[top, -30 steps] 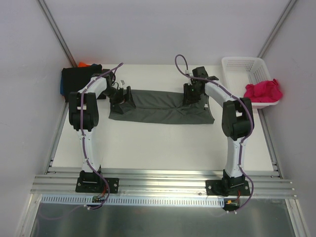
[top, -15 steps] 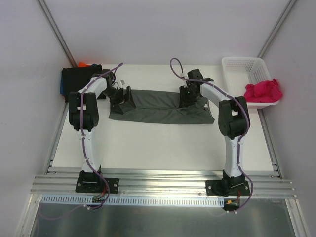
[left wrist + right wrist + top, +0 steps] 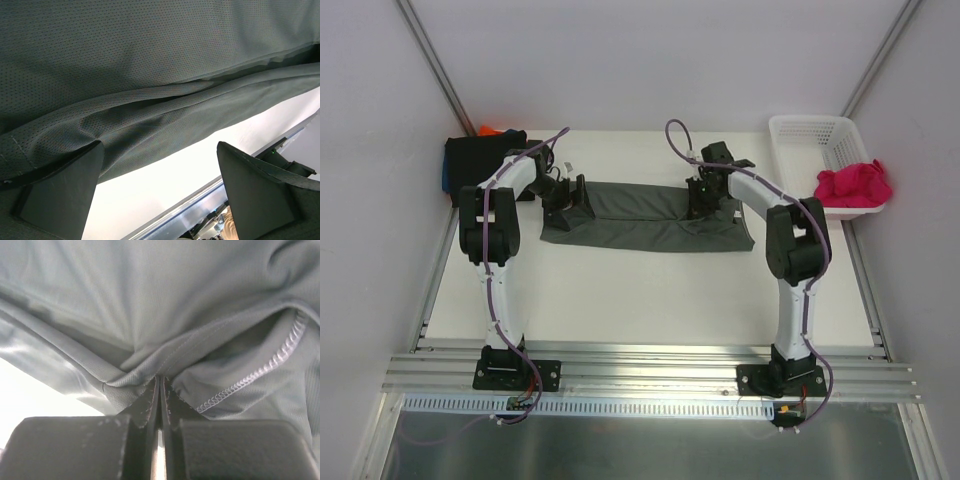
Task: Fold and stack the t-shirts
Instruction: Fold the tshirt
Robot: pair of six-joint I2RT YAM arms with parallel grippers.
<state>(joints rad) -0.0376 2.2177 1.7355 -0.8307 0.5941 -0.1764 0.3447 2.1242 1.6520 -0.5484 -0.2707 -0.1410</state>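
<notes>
The white surface [image 3: 650, 290] is carrying three things. A dark grey t-shirt [image 3: 640, 226] is lying as a long band across its far half. A pile of folded shirts [image 3: 470, 162] is sitting in the far left corner, and a white basket [image 3: 805, 121] is standing at the far right.

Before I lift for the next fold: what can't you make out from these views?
- Top view: black folded cloth pile covers its stack; only an orange sliver and a blue sliver show, count unclear.
- Right wrist view: right gripper pinches the dark grey cloth t-shirt; frame edge cuts off how many layers.
- Left wrist view: cloth fills frame above open left gripper; which hem unclear.
</notes>
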